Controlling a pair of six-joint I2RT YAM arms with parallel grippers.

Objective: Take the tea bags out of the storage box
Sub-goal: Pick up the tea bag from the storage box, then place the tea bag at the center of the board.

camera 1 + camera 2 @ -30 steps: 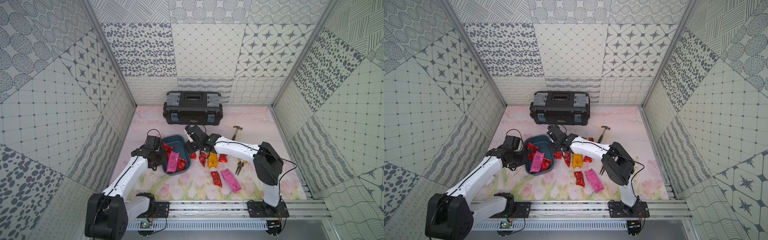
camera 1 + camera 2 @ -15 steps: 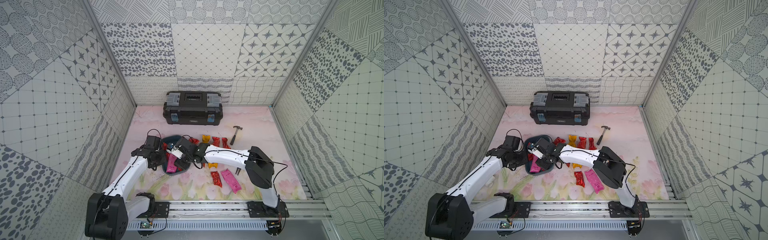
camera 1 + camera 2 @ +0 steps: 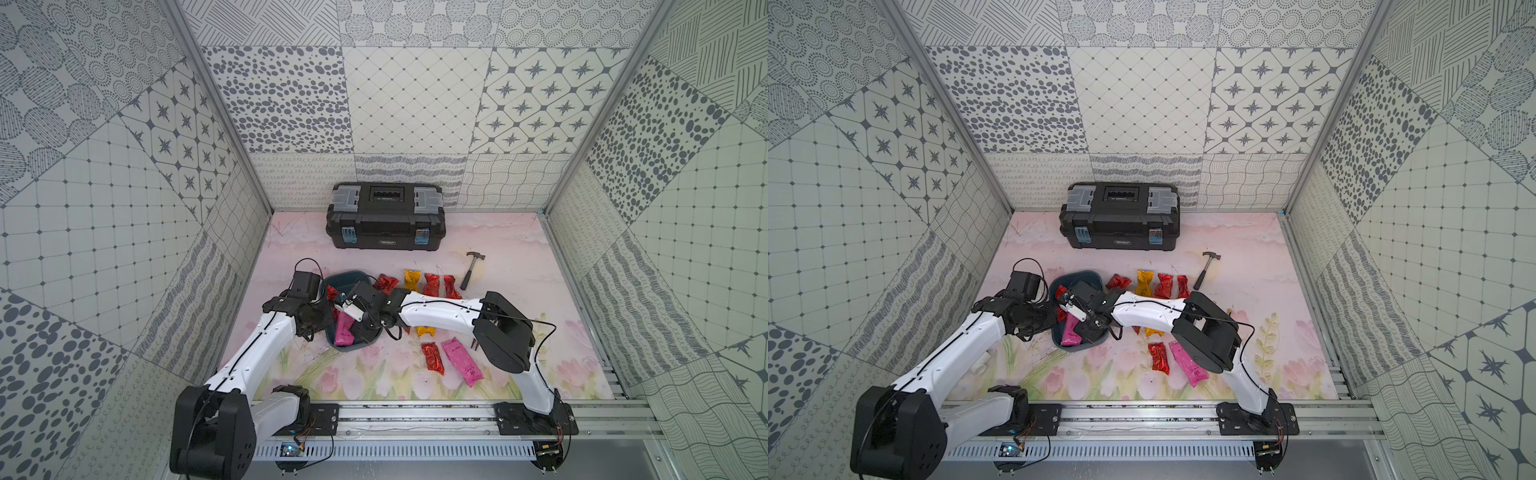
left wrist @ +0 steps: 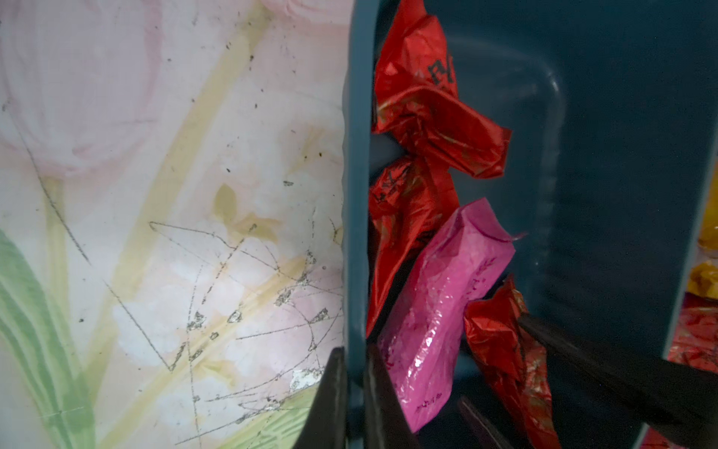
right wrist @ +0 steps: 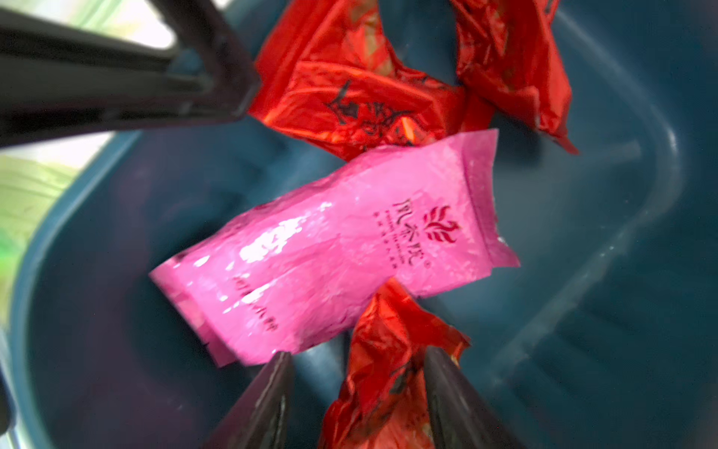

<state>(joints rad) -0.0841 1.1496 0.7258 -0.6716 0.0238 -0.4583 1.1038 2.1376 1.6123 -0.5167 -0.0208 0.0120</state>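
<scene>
Reaching across from its base, the right arm bends low over the storage box (image 3: 348,277), its right claw (image 5: 357,392) spread on either side of a crumpled red tea bag (image 5: 384,369) inside, beside a pink tea bag (image 5: 338,248). The left arm stretches forward, its left claw (image 4: 351,404) pinching the box's wall, one finger inside and one outside. More tea bags (image 3: 432,284) lie on the desk (image 3: 519,257) just beside the box.
</scene>
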